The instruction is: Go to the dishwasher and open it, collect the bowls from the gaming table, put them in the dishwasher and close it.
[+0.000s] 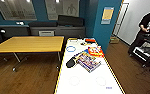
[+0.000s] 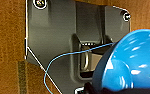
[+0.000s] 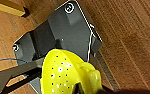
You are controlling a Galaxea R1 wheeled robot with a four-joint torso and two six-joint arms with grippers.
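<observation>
Grasping blue bowl [image 2: 131, 65] in left end effector [image 2: 101, 90], yellow-green bowl [image 3: 66, 72] in right end effector [image 3: 78, 90], above wooden floor [image 3: 131, 37].

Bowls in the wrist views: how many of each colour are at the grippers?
Blue bowl: 1, in the left wrist view.
Yellow bowl: 1, in the right wrist view.
Total: 2 bowls.

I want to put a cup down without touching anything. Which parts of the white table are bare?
The near half of the white table is bare, up to the game box and dark object. The middle to far end is crowded: box, red packet, blue ring. The wooden table beside it also looks bare.
</observation>
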